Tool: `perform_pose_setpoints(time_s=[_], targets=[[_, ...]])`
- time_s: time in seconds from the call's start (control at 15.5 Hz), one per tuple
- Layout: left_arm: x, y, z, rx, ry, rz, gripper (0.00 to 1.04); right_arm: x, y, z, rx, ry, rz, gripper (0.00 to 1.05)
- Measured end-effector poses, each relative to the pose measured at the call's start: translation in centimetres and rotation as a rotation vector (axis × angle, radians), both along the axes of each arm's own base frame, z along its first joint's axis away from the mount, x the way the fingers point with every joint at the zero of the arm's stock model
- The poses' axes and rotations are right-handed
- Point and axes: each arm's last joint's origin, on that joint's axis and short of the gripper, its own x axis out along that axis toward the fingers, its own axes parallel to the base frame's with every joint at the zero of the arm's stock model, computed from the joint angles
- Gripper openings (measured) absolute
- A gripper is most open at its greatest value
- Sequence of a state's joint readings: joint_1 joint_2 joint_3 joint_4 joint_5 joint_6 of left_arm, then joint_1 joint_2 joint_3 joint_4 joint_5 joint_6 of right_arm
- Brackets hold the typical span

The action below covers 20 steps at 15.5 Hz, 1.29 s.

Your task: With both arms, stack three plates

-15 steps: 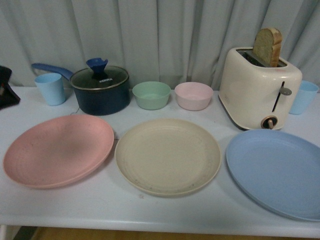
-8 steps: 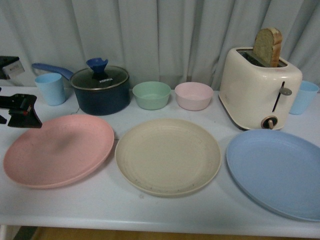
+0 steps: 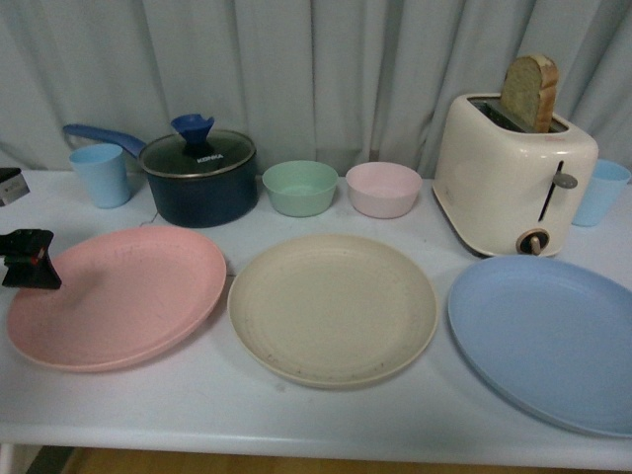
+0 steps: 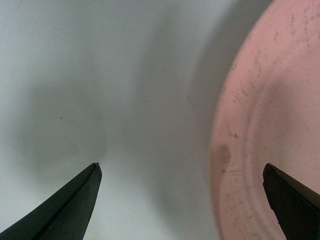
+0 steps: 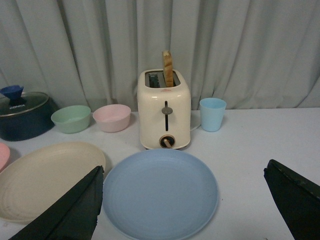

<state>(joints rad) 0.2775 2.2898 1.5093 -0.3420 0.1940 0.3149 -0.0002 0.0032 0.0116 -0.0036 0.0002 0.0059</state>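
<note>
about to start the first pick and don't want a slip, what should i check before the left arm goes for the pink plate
1. Left gripper open: ok, jaws wide apart.
2. Pink plate rim between its jaws: ok, the left wrist view shows one tip over the table and one over the plate.
3. Gripper low enough to catch the rim: cannot tell.
4. Beige plate bare on top, ready to receive: ok.
5. Right gripper open, facing the blue plate: ok.
6. No plates stacked yet: ok.
</note>
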Motion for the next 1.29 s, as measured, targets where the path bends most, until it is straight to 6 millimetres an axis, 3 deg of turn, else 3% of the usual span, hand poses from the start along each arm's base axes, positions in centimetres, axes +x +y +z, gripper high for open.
perform_pose_setpoints(time_s=[0.13, 0.19, 0.71, 0.78, 0.97, 1.29], targets=[[0.1, 0.4, -0.5, 0.003, -0.004, 0.008, 0.98, 0.0, 0.0, 0.0, 0.000, 0.000, 0.000, 0.98], [0.2, 0.4, -0.7, 0.004, -0.008, 0.009, 0.92, 0.0, 0.0, 0.0, 0.000, 0.000, 0.000, 0.98], [-0.2, 1.9, -0.9, -0.024, -0.043, 0.051, 0.08, 0.0, 0.0, 0.0, 0.000, 0.000, 0.000, 0.98], [-0.5, 2.0, -0.4, -0.041, -0.050, 0.054, 0.03, 0.0, 0.0, 0.0, 0.000, 0.000, 0.000, 0.98], [-1.7, 1.7, 2.4, -0.029, -0.089, 0.073, 0.03, 0.0, 0.0, 0.0, 0.000, 0.000, 0.000, 0.98], [-4.8, 0.4, 9.4, 0.038, -0.198, 0.085, 0.03, 0.0, 0.0, 0.0, 0.000, 0.000, 0.000, 0.98]])
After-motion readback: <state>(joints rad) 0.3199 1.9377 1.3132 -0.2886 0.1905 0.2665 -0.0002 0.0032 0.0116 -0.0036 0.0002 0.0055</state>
